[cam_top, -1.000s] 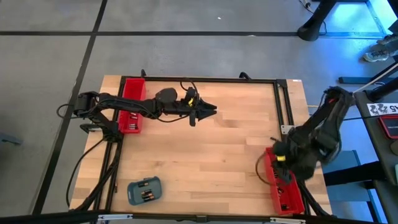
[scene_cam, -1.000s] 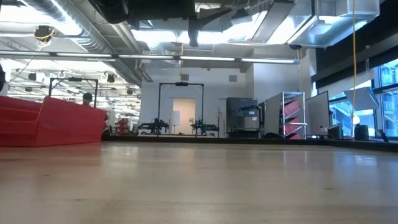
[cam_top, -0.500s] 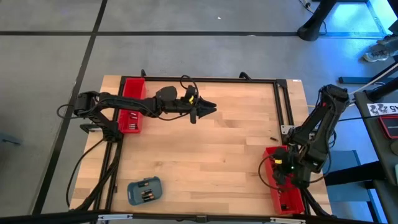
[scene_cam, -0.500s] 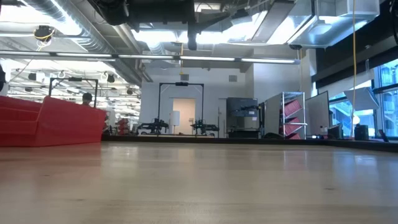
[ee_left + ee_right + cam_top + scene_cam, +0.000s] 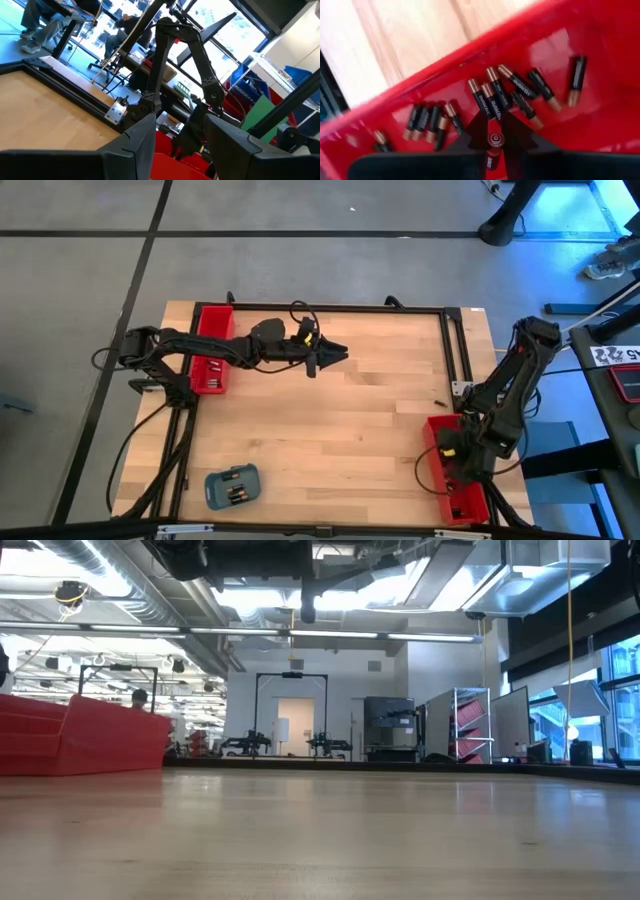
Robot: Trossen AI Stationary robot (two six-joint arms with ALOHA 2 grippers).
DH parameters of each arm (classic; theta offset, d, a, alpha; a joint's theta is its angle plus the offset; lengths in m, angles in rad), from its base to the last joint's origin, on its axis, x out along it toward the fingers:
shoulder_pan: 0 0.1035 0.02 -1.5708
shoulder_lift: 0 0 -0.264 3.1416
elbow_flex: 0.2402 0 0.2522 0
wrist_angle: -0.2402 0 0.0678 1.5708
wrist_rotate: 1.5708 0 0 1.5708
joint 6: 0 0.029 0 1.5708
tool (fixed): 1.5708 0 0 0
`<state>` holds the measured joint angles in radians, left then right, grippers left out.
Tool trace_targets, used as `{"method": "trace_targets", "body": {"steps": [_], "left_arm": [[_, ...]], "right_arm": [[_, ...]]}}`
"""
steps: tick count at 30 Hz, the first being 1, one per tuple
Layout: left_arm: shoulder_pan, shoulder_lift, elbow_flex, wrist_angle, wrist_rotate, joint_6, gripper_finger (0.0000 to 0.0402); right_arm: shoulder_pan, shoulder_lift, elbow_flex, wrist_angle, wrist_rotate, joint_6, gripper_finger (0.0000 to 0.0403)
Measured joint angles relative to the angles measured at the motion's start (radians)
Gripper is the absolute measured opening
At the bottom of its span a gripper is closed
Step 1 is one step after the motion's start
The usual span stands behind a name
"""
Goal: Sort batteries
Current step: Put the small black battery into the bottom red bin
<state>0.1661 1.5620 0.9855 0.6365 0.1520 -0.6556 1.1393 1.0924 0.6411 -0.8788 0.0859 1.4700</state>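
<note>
Right fingers (image 5: 495,142): I am hanging over the red tray (image 5: 440,480) at the worktop's right near corner, and I am pinching one battery (image 5: 494,145) between my two tips, its round end showing toward the wrist camera.
Held battery: it is sitting upright in my grip, just above the tray floor; I cannot tell whether it is touching the floor.
Loose batteries (image 5: 492,100): dark cells with coppery ends are lying scattered on the floor of this red tray, one cluster fanning out just beyond my tips, another cluster off to the side near the tray wall, and one lying apart.
Left fingers (image 5: 335,356): I am holding them parted and grasping nothing, hovering above bare wood (image 5: 330,420) toward the far middle of the worktop.
Second red tray (image 5: 211,348): it is lying at the far left edge, under my left arm.
Blue-grey tray (image 5: 232,486): it is sitting at the near left of the worktop with a few cells lying inside.
</note>
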Motion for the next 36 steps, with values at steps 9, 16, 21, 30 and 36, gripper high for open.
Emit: {"method": "trace_targets", "body": {"steps": [9, 16, 21, 30, 36], "left_arm": [[0.000, 0.000, 0.000, 0.000, -0.001, -0.001, 0.0156], [0.000, 0.000, 0.000, 0.000, -0.008, 0.000, 0.0156], [0.000, 0.000, 0.000, 0.000, -0.009, -0.001, 0.0156], [-0.001, 0.000, 0.000, 0.001, -0.009, -0.004, 0.0156], [-0.002, 0.000, 0.000, 0.002, -0.008, -0.021, 0.0156]], "right_arm": [[0.000, 0.080, 0.000, 0.021, -0.016, -0.312, 0.0029], [-0.001, 0.156, 0.000, 0.089, -0.009, -0.345, 0.0040], [-0.001, 0.194, 0.000, 0.141, -0.008, -0.350, 0.0044], [0.000, 0.215, 0.000, 0.149, 0.000, -0.350, 0.0096], [0.000, 0.198, 0.068, 0.081, -0.006, -0.350, 0.0171]]}}
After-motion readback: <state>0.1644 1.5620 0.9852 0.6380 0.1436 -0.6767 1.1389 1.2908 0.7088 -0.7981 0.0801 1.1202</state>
